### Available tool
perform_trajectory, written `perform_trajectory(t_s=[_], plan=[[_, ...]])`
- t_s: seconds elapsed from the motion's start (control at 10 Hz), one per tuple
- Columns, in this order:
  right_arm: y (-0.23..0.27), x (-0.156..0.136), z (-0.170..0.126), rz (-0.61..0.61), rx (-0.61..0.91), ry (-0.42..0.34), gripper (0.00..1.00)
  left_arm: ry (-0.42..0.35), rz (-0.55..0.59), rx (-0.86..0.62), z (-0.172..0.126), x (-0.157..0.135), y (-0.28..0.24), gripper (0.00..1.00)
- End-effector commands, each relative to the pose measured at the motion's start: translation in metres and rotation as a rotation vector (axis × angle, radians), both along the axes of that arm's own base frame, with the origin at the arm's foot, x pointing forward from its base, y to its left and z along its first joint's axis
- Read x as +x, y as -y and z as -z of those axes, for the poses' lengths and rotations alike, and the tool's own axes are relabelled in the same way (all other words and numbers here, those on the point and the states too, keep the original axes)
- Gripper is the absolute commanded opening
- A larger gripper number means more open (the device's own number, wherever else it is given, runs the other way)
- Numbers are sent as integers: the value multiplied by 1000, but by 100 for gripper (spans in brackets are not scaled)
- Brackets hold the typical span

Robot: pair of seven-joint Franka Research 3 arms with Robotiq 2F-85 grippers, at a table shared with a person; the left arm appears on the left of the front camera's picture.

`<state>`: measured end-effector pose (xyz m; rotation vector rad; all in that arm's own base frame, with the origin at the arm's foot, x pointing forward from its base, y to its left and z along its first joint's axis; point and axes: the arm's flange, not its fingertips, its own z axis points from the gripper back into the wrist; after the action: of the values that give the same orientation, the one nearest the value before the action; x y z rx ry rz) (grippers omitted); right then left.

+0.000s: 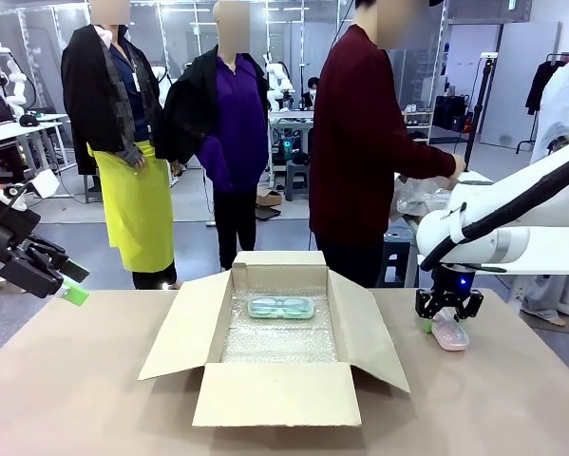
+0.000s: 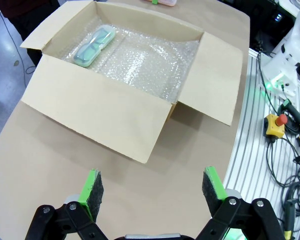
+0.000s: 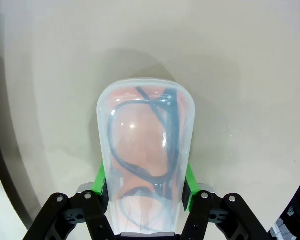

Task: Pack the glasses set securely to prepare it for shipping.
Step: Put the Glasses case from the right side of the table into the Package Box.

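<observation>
The right gripper [image 3: 144, 181] was clamped on the pink case [image 3: 145, 145], the left gripper [image 2: 152, 187] gaped empty; next it likely needed lifting into the box [image 1: 191, 328] beside the mint-green case [image 1: 280, 307].

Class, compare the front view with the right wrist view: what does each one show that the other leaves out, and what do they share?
Front view: the open cardboard box lined with bubble wrap, the mint-green case lying in it, the left gripper raised at the table's left side, and a person at the far side.
Right wrist view: the dark-framed glasses inside the pink case, with the green pads pressed to its two long sides.
Both: the right gripper shut on the pink case, down at the table.
</observation>
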<state>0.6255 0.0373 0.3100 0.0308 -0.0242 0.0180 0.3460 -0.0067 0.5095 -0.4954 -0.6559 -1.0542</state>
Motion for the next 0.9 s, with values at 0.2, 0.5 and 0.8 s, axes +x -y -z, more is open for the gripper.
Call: perform_trajectory(t_s=[0.2, 0.5, 0.8], plan=[[-10, -8, -25, 43, -10, 31, 4, 11, 23, -23, -1, 0, -2, 100], [-18, -18, -104, -81, 57, -7, 0, 11, 23, -23, -1, 0, -2, 100], [-33, -27, -166, -161, 54, 68, 0, 11, 23, -23, -1, 0, -2, 100]])
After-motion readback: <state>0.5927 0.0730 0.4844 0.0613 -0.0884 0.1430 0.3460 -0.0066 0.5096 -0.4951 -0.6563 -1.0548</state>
